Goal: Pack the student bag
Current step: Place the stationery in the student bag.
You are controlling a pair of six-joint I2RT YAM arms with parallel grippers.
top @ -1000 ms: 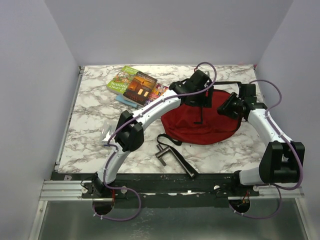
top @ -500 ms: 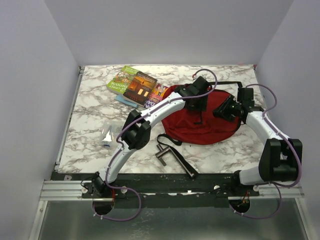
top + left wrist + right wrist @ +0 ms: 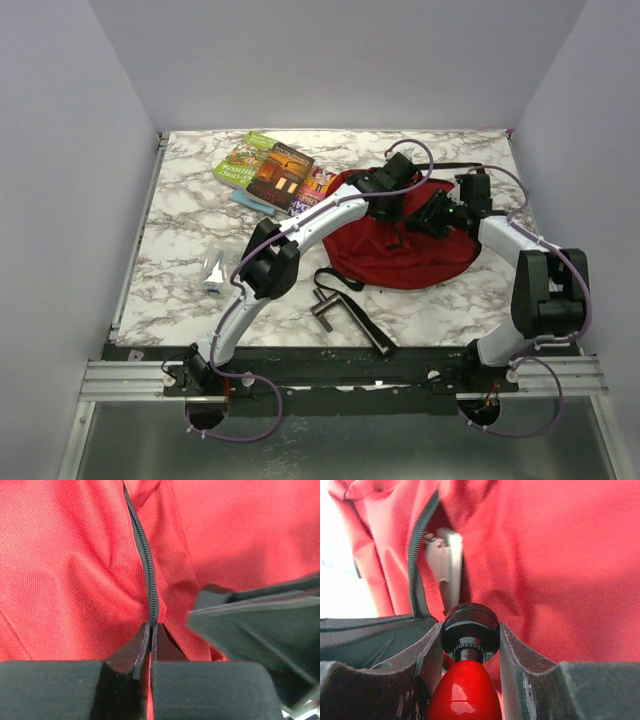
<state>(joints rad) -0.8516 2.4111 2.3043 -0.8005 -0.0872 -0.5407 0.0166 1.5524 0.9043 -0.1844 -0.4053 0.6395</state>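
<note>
The dark-red student bag [image 3: 400,255] lies flat at the table's right centre. My left gripper [image 3: 392,196] rests on its upper part. In the left wrist view the jaws [image 3: 150,632] are shut on the bag's black zipper [image 3: 145,555] and the red fabric [image 3: 70,580] beside it. My right gripper [image 3: 432,216] sits just right of the left one. It is shut on a glossy red bottle [image 3: 465,690] with a black cap [image 3: 470,625], which points at the zipper-edged opening [image 3: 422,535]. A blurred dark shape [image 3: 260,620] in the left wrist view is the right gripper.
A stack of books [image 3: 272,172] lies at the back left, touching the bag's edge. A small clear pouch [image 3: 213,270] sits on the marble at the left. A black strap with a metal buckle [image 3: 345,313] trails from the bag toward the near edge.
My left gripper has closed onto the bag's zipper edge. The right arm has swung left with the red bottle, ending close beside the left gripper.
</note>
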